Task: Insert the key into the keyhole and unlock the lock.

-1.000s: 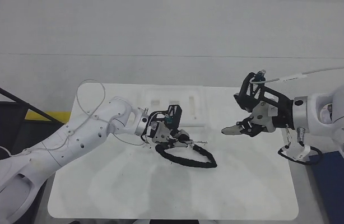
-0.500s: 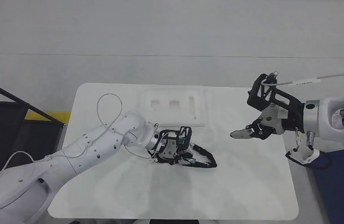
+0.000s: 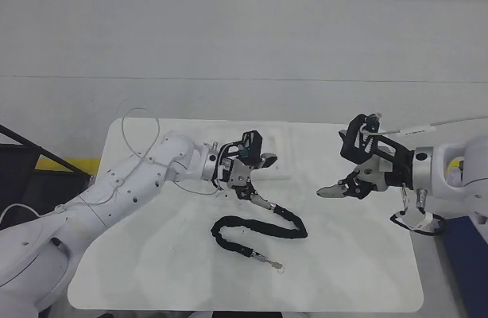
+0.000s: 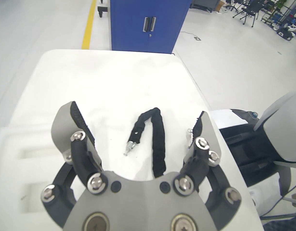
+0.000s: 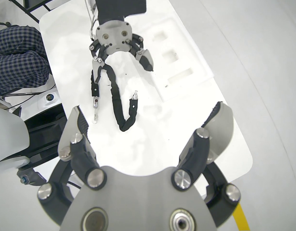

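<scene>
text: none legible | labels, brands: none legible | numbers, signs: none legible | checked: top, left wrist and right wrist views

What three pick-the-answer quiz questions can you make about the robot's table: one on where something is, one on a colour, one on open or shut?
1. Where does the chain lock lie? A on the white table; B in a basket; C in a bucket.
2. What colour is its cover? A red; B yellow; C black.
3. How is the right end effector? A shut tight; B open and empty; C gripping the chain lock.
Answers: 1 A, it lies spread on the table; 2 C, the sleeve is black all along; 3 B, it stands wide open with nothing inside.
</scene>
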